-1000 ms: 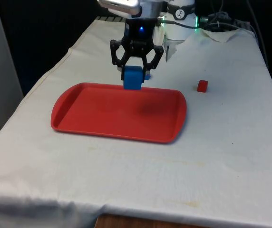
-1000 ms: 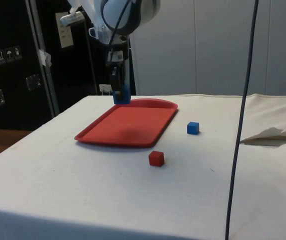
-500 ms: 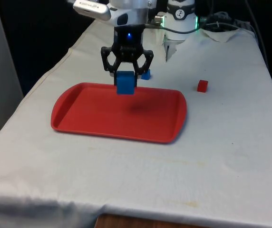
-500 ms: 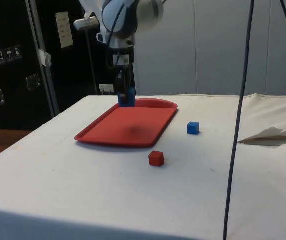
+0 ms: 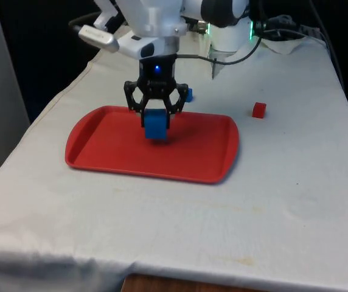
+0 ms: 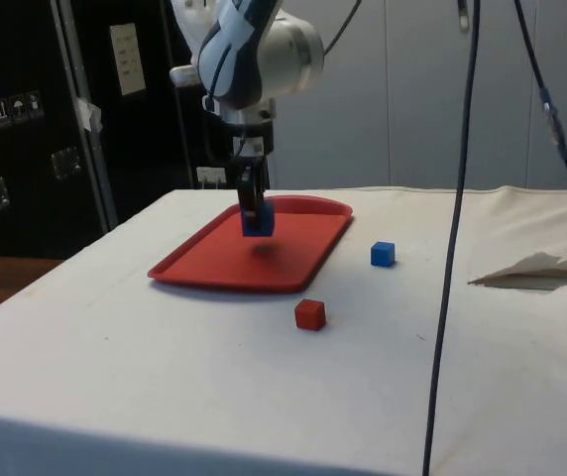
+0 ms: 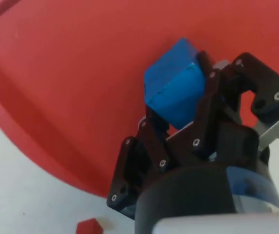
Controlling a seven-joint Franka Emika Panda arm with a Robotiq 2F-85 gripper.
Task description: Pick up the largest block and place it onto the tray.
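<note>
The large blue block (image 5: 156, 125) is held clamped between the two fingers of the end effector (image 5: 156, 118), and is seen over the middle of the red tray (image 5: 101, 152). In the side view the block (image 6: 258, 220) hangs just above the tray floor (image 6: 214, 263), with a dark shadow cast on the red directly beneath it, so it is not yet set down. In the wrist view the block (image 7: 174, 88) is seen gripped at its sides by the black fingers (image 7: 212, 105), with the tray floor (image 7: 81, 63) spread behind it.

Compared with the frame half a second ago, the end effector is found lower and shifted towards the front view's left and slightly farther from the camera: the block was then higher over the inner floor of the tray and is now closer to it. Against the frame a second ago, the shift is greater again. The grip on the block is unchanged.

The small blue block (image 5: 188, 95) is left on the white surface (image 5: 283, 182) just beyond the tray's far rim, partly hidden behind the end effector. The small red block (image 5: 258, 109) lies on the cloth off the tray's far corner on the front view's right. Neither small block has been moved.
</note>
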